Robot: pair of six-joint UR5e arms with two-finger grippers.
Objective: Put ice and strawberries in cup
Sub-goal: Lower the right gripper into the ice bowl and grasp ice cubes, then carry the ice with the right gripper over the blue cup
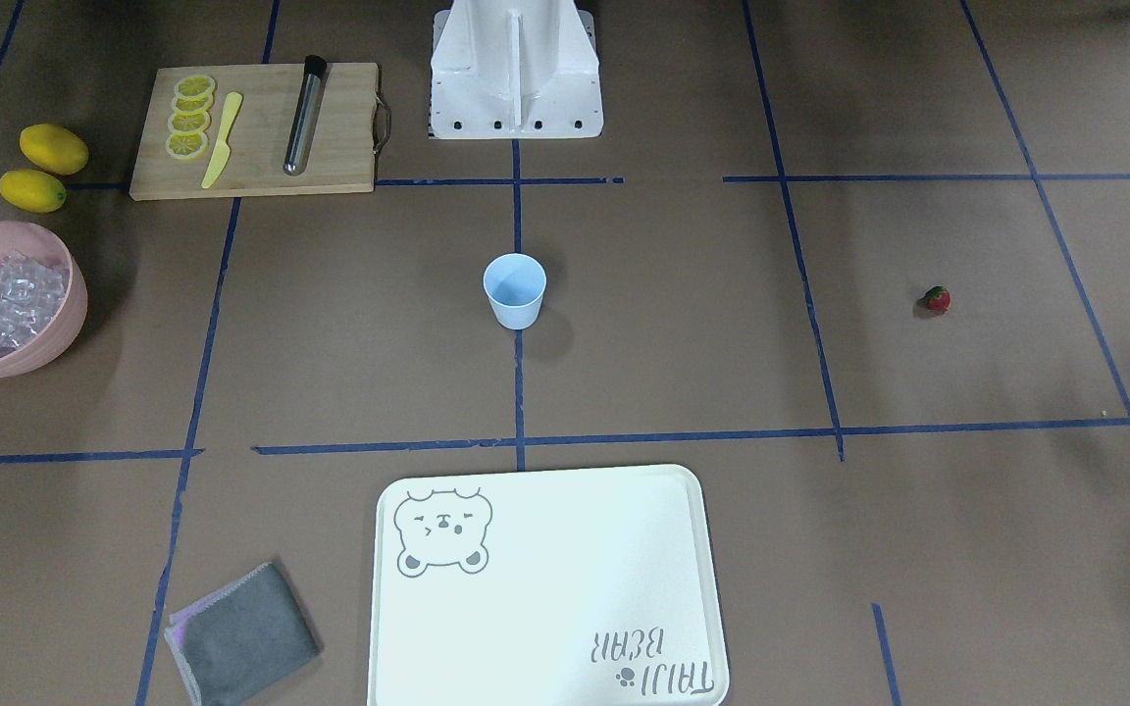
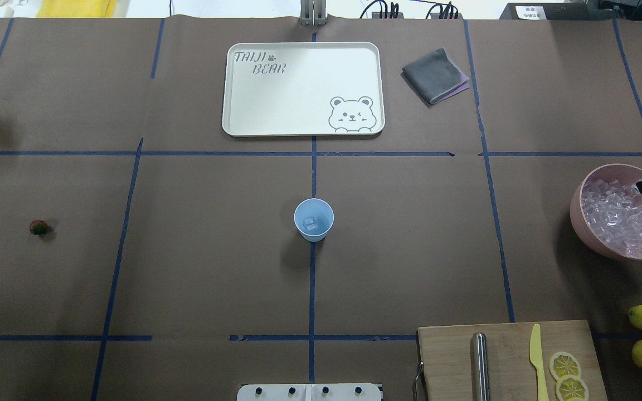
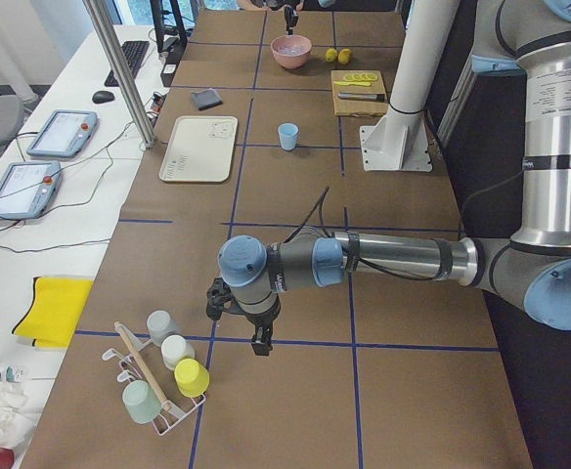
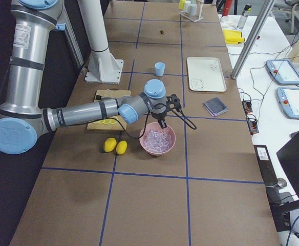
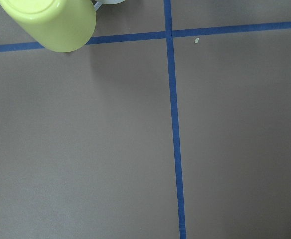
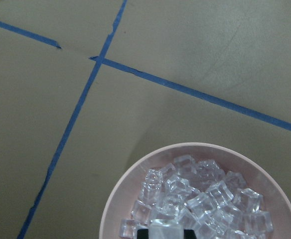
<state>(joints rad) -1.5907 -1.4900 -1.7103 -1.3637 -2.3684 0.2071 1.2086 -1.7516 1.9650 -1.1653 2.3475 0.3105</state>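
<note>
Logged right tool (image 6: 164, 233) closed on one cube of ice (image 6: 205, 199), above pink bowl (image 1: 60, 328) heaped with more. Cannot tell state of left tool (image 3: 263, 344), hanging above counter (image 3: 295, 401). Found cup (image 1: 514, 290) at counter centre, one cube inside; strawberry (image 2: 38, 227) well apart, toward left side.

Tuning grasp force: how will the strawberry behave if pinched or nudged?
The strawberry is small and rounded, lying loose on the flat table, so a nudge would probably roll it. It's far smaller than the cup, so likely very light and easily flicked away.
</note>
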